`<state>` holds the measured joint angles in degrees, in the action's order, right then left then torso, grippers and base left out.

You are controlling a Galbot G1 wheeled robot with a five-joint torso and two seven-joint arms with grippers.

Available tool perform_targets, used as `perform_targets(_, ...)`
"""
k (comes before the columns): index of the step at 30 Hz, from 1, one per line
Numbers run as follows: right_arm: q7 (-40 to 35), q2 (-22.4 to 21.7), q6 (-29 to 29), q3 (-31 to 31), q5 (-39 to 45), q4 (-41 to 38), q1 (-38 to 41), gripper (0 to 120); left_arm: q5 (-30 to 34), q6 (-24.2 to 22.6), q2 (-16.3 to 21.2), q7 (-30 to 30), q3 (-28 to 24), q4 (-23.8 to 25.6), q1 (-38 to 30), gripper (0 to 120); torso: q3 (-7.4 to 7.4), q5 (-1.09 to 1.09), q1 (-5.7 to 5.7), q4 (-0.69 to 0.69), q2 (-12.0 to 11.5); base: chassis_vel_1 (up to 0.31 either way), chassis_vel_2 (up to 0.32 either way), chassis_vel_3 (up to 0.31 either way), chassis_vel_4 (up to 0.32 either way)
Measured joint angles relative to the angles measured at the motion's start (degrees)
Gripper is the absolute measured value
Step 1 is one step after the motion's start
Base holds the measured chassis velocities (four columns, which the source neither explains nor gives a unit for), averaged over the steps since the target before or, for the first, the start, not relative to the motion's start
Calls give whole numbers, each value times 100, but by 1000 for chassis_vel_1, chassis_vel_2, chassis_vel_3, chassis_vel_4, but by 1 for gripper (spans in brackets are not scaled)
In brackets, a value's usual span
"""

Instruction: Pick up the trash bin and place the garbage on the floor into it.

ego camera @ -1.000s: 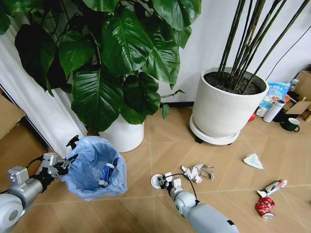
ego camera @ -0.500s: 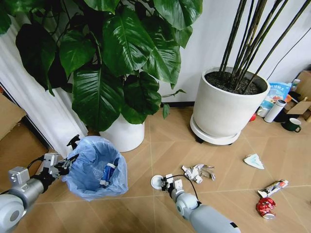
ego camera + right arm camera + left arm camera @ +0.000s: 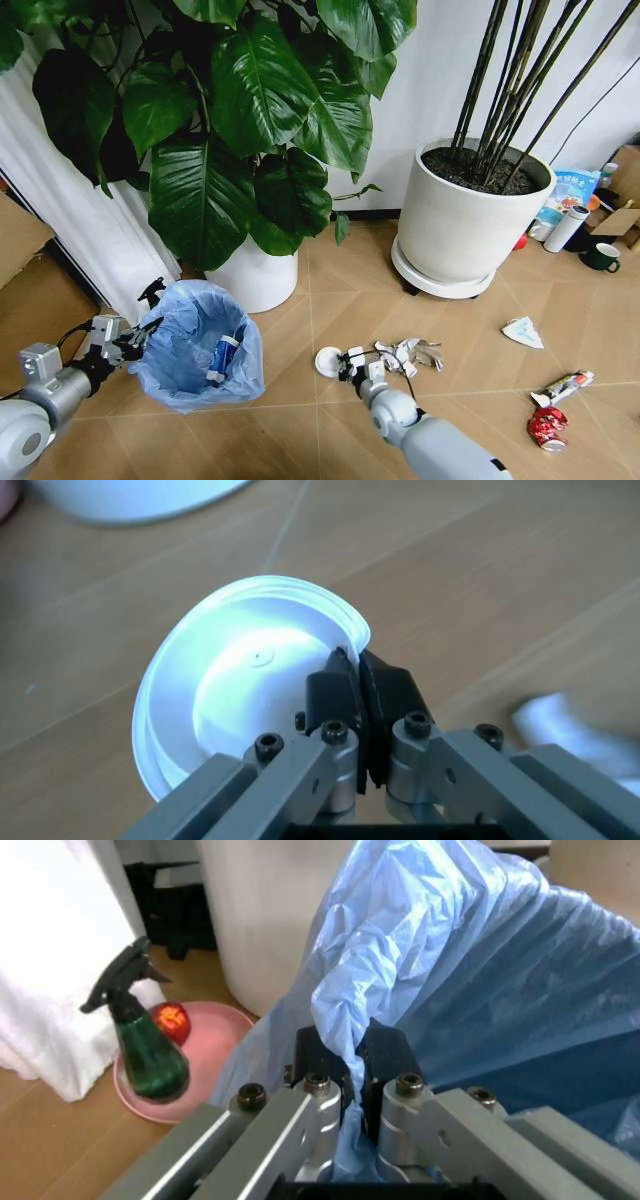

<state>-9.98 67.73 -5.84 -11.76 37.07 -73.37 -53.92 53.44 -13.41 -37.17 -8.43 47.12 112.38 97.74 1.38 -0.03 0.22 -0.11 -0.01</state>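
The trash bin (image 3: 195,345), lined with a crinkly light-blue bag (image 3: 480,990), stands at the front left of the floor (image 3: 330,300). My left gripper (image 3: 135,340) is shut on the bag's rim (image 3: 345,1016) at the bin's left side. My right gripper (image 3: 346,363) is shut on the edge of a small white disc (image 3: 327,361), which is also close up in the right wrist view (image 3: 240,690). More garbage lies to the right: a crumpled white paper wad (image 3: 408,354), a blue-white wrapper (image 3: 521,332), a red-white wrapper (image 3: 560,386) and a crushed red piece (image 3: 545,425).
A big-leaf plant in a white pot (image 3: 255,280) stands right behind the bin. A larger white pot (image 3: 462,225) on a wheeled base is at the back right. A green spray bottle (image 3: 145,1046) on a pink dish (image 3: 215,1027) stands by the bin. A mug (image 3: 601,257) and bottles sit far right.
My right gripper has moved slightly forward and to the right, carrying the white disc with it. The left gripper and the bin have stayed put.
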Motion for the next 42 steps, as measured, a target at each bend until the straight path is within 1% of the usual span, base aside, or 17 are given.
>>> perform_targets(1,4,-119,13,105,-17,-150,-59,0,-3,9,33,-21,-31,-22,-15,0,0,0,0,0,0,0,0,0,0)
perform_targets(3,30,-542,60,503,-97,-644,-350,0,-10,34,201,-108,-135,-83,-57,0,0,-2,0,-1,0,0,0,0,0)
perform_targets(4,30,-542,60,503,-97,-644,-350,0,-10,34,201,-108,-135,-83,-57,0,0,-2,0,-1,0,0,0,0,0)
perform_targets(6,73,-811,108,823,-183,-997,-605,0,16,41,352,-160,-199,-104,-103,0,-1,-2,0,-2,0,0,0,0,0)
perform_targets(7,73,-811,108,823,-183,-997,-605,0,16,41,352,-160,-199,-104,-103,0,-1,-2,0,-2,0,0,0,0,0)
perform_targets(9,178,-1058,214,1184,-318,-1431,-953,0,93,56,535,-239,-262,-137,-177,0,0,0,0,-6,0,0,0,0,0)
perform_targets(11,225,-1139,275,1293,-344,-1613,-1064,0,113,81,582,-285,-267,-153,-187,0,-1,1,0,-7,1,0,0,0,0)
perform_targets(12,281,-1191,336,1338,-362,-1750,-1118,0,115,111,598,-327,-266,-173,-183,0,-1,0,0,-7,0,0,0,0,0)
perform_targets(14,402,-1279,483,1405,-406,-2069,-1188,0,122,163,639,-453,-265,-220,-192,0,-1,-1,0,-1,0,0,0,0,0)
perform_targets(15,402,-1279,483,1405,-406,-2069,-1188,0,122,163,639,-453,-265,-220,-192,0,-1,-1,0,-1,0,0,0,0,0)
perform_targets(21,514,-1411,633,1144,-388,-2540,-864,0,97,206,571,-548,-419,-218,-266,0,-1,-1,-1,-1,0,0,0,0,0)
perform_targets(25,622,-1571,748,964,-267,-2820,-608,0,84,213,472,-564,-710,-278,-485,0,0,-1,0,-1,0,0,0,0,0)
perform_targets(29,725,-1610,863,800,-164,-2991,-432,0,107,213,465,-566,-890,-315,-678,0,0,-2,0,-2,0,0,0,0,0)
perform_targets(36,815,-1568,980,314,101,-3106,87,0,202,241,511,-599,-895,-303,-729,0,0,-2,0,-2,0,0,0,0,0)
perform_targets(39,856,-1507,1020,-14,310,-3136,562,0,215,270,495,-658,-873,-300,-701,0,0,-2,0,-1,0,0,0,0,0)
perform_targets(40,856,-1507,1020,-14,310,-3136,562,0,215,270,495,-658,-873,-300,-701,0,0,-2,0,-1,0,0,0,0,0)
perform_targets(42,876,-1464,1035,-188,420,-3163,859,0,215,279,466,-681,-871,-295,-676,0,0,-2,0,-1,0,0,0,0,0)
